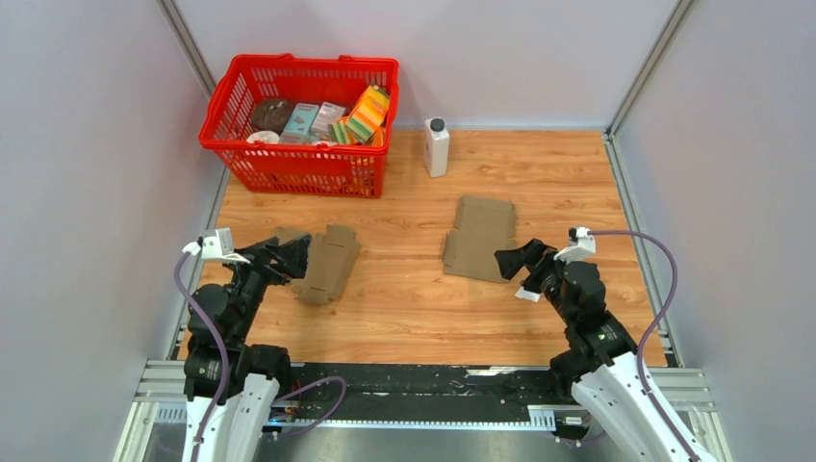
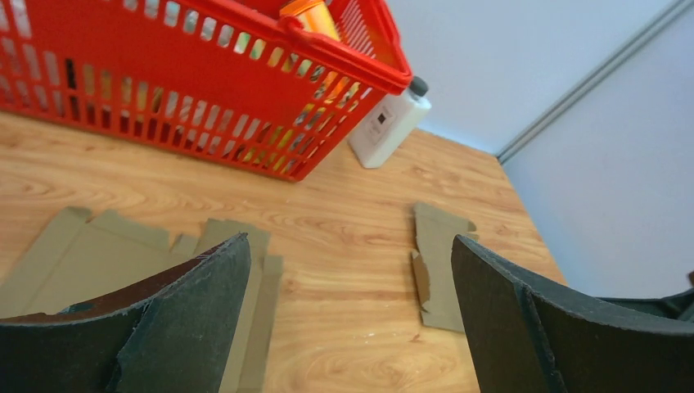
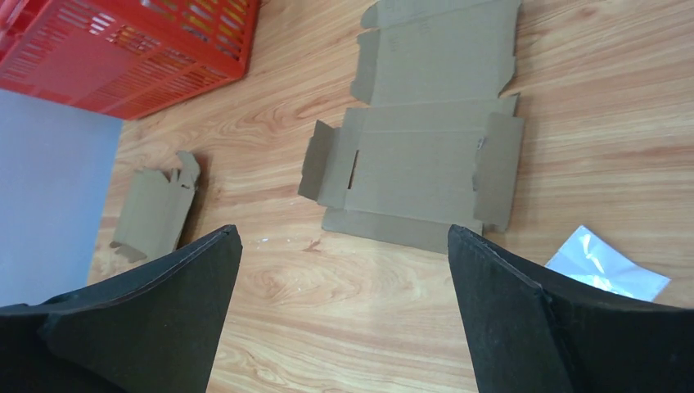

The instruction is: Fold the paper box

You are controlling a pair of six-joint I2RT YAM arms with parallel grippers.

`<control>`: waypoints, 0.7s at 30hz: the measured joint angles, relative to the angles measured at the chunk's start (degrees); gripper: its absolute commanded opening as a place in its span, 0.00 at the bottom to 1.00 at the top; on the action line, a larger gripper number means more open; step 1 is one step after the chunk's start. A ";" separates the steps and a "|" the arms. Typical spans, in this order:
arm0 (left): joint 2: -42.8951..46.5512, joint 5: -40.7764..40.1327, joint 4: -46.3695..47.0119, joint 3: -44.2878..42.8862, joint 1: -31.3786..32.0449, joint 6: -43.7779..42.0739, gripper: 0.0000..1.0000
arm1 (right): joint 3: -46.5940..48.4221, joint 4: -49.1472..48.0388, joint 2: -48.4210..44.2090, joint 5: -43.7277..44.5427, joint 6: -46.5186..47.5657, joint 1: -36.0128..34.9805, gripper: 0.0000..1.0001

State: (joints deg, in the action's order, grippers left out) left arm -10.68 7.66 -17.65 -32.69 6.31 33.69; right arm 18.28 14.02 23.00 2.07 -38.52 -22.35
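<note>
Bottom of the top view: both arm bases on the near rail. The left gripper [image 1: 298, 258] is at lower left with its fingers wide apart and nothing in them. It sits over the left edge of the left cardboard blank [image 1: 329, 262]; can't tell if it touches. That blank lies on the wooden table [image 1: 404, 308], left of centre. The right gripper [image 1: 512, 269] is right of centre, fingers spread wide too and empty, at the near right corner of the right cardboard blank [image 1: 479, 239]. This one lies flat and unfolded with its flaps out, at mid frame, well apart from the left blank. In the right wrist view a small clear plastic scrap [image 3: 607, 266] lies at lower right, just beside that blank's corner. Farther back, at upper centre, a white bottle [image 1: 436, 146] with a dark cap stands upright. Just left of it, at upper left, is a red basket [image 1: 298, 171] holding assorted packets [image 1: 337, 120].
</note>
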 measured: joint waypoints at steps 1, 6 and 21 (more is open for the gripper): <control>0.22 -0.76 -1.33 0.00 0.00 0.00 1.00 | 1.46 1.29 1.20 1.05 0.46 0.00 1.00; 0.72 -2.36 -5.29 -0.35 0.00 -0.46 1.00 | 7.85 3.26 8.22 2.32 0.52 -0.09 1.00; -1.99 -7.80 -19.67 -3.89 0.00 -2.60 0.95 | 32.48 -13.31 59.54 1.95 -9.22 -30.05 0.98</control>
State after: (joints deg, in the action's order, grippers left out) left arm -12.67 -0.14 -37.32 -36.58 6.31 31.09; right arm 50.76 0.71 82.54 4.01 -47.75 -52.40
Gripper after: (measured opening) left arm 0.966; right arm 1.000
